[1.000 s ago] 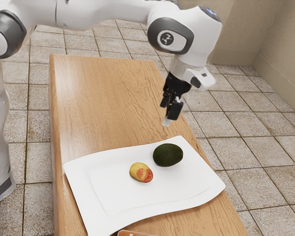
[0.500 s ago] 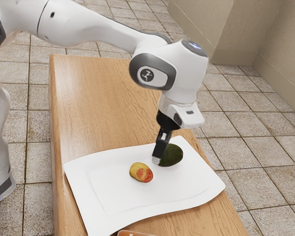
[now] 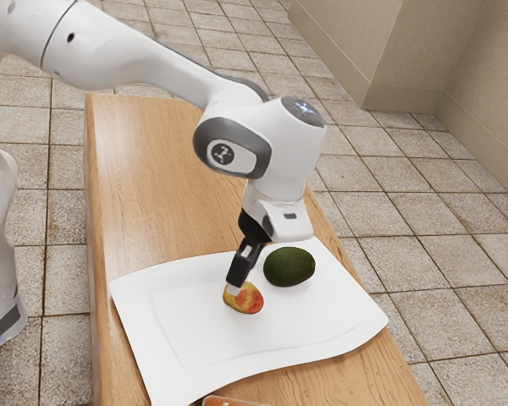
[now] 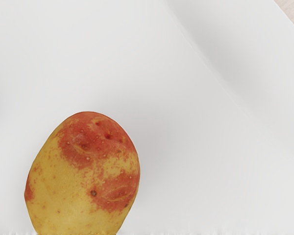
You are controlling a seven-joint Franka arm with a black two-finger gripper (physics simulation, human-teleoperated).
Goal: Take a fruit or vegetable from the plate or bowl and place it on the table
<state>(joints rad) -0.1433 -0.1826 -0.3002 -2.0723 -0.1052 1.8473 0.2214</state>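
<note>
My black gripper (image 3: 235,287) points down at the yellow-and-red potato (image 3: 248,300), its lower end overlapping the potato's upper edge. Whether it touches the potato is unclear. The potato lies on the white rectangular plate (image 3: 182,330). In the wrist view the potato (image 4: 85,171) is large and close under my hand, its red patches showing, with the white plate (image 4: 201,147) around it.
A dark green avocado (image 3: 289,267) rests on the same plate, close beside the potato. The plate sits on a wooden table (image 3: 165,186). Part of an orange-brown object (image 3: 230,402) shows beyond the plate's near edge.
My gripper has come down over the plate and moved past the avocado toward the exterior view's left, to the potato. Potato and avocado have stayed where they were.
</note>
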